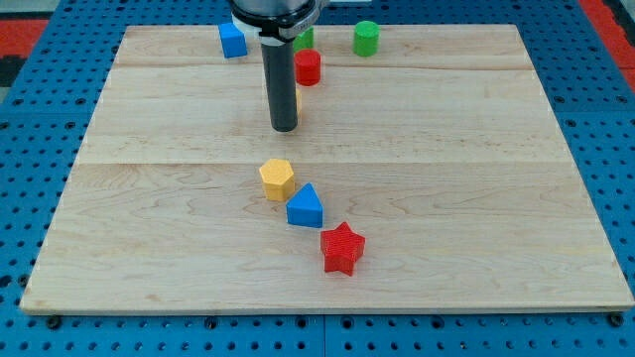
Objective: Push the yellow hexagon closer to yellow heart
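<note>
Broadly first: pale wooden surface [476,149], planked, smooth-grained, lying on a blue pegged base. Next in size, dark straight rod, matte, ending in my tip [285,128]; no hand fitted, so nothing to call wide, narrow or holding. Just to the view's right of the rod, a yellow sliver [298,100], judged to be the yellow heart, mostly hidden. Well below my tip toward the view's bottom, apart from it, yellow hexagon [277,179], flat-topped, ridged plastic by the look. Touching or nearly touching its lower right, blue triangle [305,206]; beyond that, red star [342,248]. Near the view's top: blue block [232,40], red cylinder [308,66], green cylinder [366,38], and a green piece [304,38] half hidden behind the rod. For a clean push, probably best to circle round the hexagon on the view's left, settle at its bottom face, centre on it, then drive slowly toward the view's top, avoiding the triangle and stopping short of the heart.
</note>
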`<state>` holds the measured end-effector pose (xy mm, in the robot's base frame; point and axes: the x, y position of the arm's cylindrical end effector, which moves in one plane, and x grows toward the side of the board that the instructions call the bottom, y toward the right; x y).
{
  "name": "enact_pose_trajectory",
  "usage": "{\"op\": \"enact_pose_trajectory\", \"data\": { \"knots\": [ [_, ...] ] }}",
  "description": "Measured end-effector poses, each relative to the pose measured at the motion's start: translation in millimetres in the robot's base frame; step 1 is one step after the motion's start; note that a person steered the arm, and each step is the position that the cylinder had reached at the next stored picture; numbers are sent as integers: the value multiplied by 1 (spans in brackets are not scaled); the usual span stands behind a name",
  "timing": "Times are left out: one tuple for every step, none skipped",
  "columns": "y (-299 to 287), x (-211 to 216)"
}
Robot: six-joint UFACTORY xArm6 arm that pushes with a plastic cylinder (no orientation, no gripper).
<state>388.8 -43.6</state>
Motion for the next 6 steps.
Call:
{"op": "enact_pose_trajectory", "data": {
  "knots": [
    [-34,-13],
    [-9,-28],
    [41,-28],
    [50,14],
    [99,66],
    [56,113]
  ]
}}
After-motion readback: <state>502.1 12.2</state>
